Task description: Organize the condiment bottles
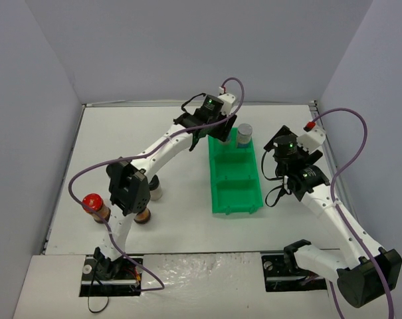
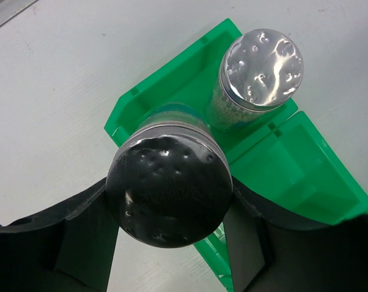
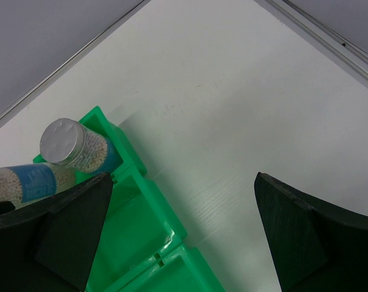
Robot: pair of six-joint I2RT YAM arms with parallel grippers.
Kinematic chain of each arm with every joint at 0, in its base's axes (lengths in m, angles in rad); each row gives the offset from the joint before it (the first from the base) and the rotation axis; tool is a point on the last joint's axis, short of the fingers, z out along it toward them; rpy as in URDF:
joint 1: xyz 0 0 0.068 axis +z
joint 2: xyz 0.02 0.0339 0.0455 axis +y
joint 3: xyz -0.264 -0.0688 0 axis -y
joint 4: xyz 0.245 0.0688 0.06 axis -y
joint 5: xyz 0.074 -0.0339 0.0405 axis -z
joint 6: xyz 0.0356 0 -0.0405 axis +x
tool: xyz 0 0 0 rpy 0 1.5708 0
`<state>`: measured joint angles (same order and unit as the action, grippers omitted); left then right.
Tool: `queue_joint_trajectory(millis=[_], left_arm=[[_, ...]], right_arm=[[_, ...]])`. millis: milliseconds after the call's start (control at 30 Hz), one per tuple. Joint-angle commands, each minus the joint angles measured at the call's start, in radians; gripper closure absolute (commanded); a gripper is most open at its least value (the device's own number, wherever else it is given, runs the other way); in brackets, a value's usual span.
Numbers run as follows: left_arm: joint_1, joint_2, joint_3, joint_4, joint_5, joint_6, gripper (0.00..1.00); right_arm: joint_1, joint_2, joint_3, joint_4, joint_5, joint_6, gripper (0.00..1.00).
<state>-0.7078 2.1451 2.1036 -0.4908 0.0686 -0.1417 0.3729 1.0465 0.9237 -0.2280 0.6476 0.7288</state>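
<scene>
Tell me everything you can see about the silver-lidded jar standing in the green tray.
The silver-lidded jar is a small cylinder with a shiny, dimpled silver-grey lid, a clear-looking body full of pale granules and a blue label. It stands upright in the far end compartment of the green tray, close beside a second jar that the left gripper holds. Whether the two jars touch cannot be told. No gripper touches it.

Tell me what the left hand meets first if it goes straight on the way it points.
Likely the floor of the green tray's end compartment. The left hand, gripping a grey-lidded jar, points down into it beside the silver-lidded jar standing there. The gripped jar's base would touch first; depth is unclear.
</scene>
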Motion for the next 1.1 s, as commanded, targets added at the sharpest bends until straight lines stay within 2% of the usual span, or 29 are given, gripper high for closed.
queue_joint_trajectory(millis=[0,567,633,800,867,1033,1067], left_arm=[[-0.005,-0.024,0.081,0.103,0.013,0.015,1.0],[-0.009,0.041,0.12,0.036,0.016,0.011,1.0],[-0.009,0.053,0.138,0.017,0.021,0.011,0.94],[-0.009,0.072,0.165,-0.012,0.038,0.012,0.88],[-0.009,0.074,0.164,-0.013,0.043,0.015,0.78],[-0.009,0.078,0.167,-0.025,0.043,0.019,0.66],[-0.009,0.079,0.168,-0.032,0.042,0.019,0.57]], right_arm=[[0.001,-0.026,-0.001,0.021,0.052,0.004,0.0],[0.001,-0.031,-0.014,0.018,0.05,0.01,0.0],[0.001,-0.031,-0.013,0.018,0.05,0.011,0.0],[0.001,-0.033,-0.014,0.017,0.05,0.012,0.0],[0.001,-0.032,-0.016,0.016,0.051,0.014,0.0],[0.0,-0.028,-0.019,0.016,0.05,0.015,0.0],[0.0,-0.028,-0.019,0.018,0.049,0.017,0.0]])
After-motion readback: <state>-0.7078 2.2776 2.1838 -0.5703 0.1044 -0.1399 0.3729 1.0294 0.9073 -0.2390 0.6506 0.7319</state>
